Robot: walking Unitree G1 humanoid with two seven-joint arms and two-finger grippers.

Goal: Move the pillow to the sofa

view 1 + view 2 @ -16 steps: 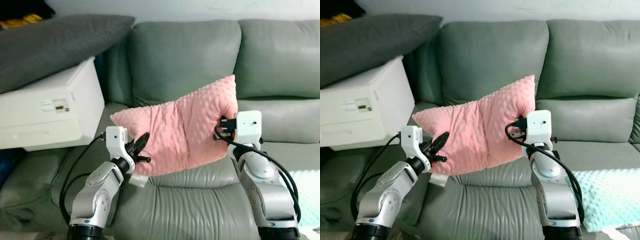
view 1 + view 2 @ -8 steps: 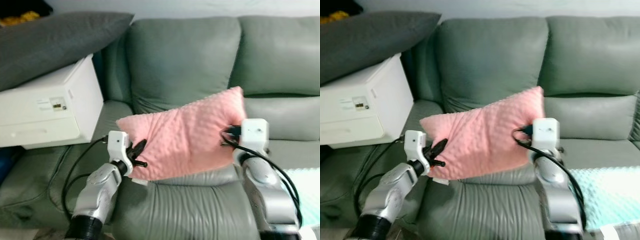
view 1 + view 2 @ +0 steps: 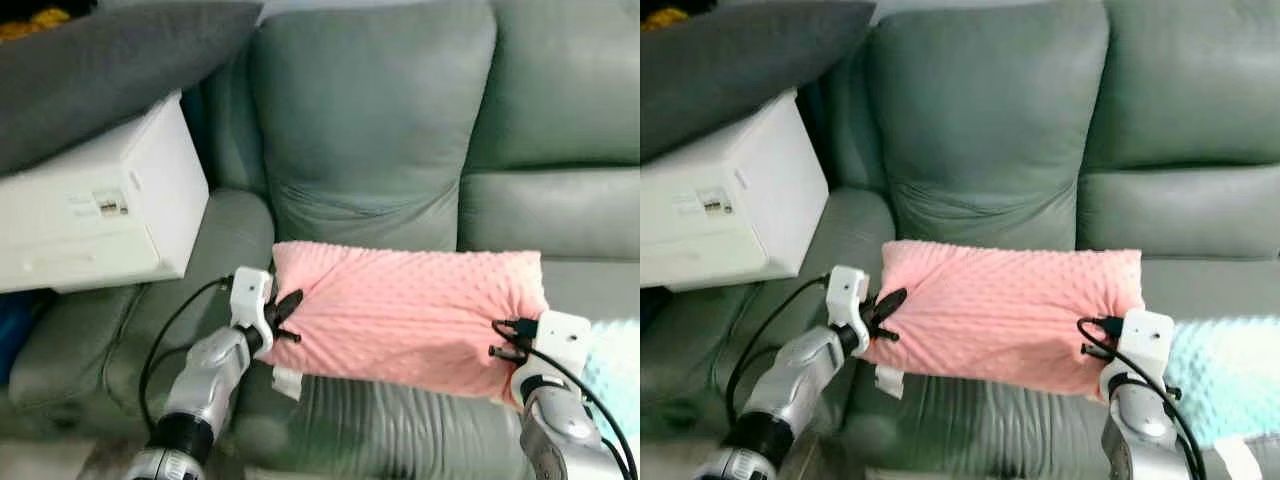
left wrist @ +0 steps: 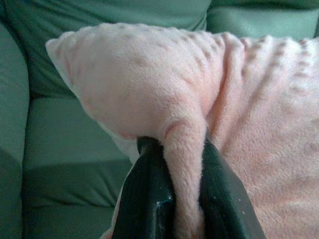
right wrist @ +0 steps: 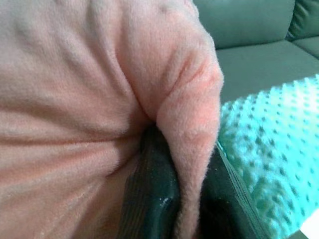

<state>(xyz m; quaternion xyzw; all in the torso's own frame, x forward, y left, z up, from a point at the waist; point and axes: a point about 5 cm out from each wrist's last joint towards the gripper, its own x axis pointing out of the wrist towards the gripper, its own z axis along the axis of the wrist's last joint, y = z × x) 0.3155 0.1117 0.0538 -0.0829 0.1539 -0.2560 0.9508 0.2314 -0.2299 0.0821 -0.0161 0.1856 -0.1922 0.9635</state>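
A pink dotted pillow (image 3: 410, 315) lies flat and wide across the seat of the grey-green sofa (image 3: 370, 130), held at both ends. My left gripper (image 3: 285, 315) is shut on a fold at the pillow's left edge; the left wrist view shows that fold of the pillow (image 4: 184, 149) pinched between the black fingers (image 4: 149, 199). My right gripper (image 3: 505, 350) is shut on the pillow's right end, where the right wrist view shows the pink pillow (image 5: 75, 99) bunched between its fingers (image 5: 154, 199).
A white box-shaped appliance (image 3: 90, 210) stands on the sofa's left part with a dark grey cushion (image 3: 110, 60) on top. A mint dotted cushion (image 3: 1230, 370) lies on the seat right of the pillow, close to my right gripper.
The pillow has come down from a tilted hold in front of the backrest to lie level, low over the seat. Both arms lowered with it, and the camera tipped downward.
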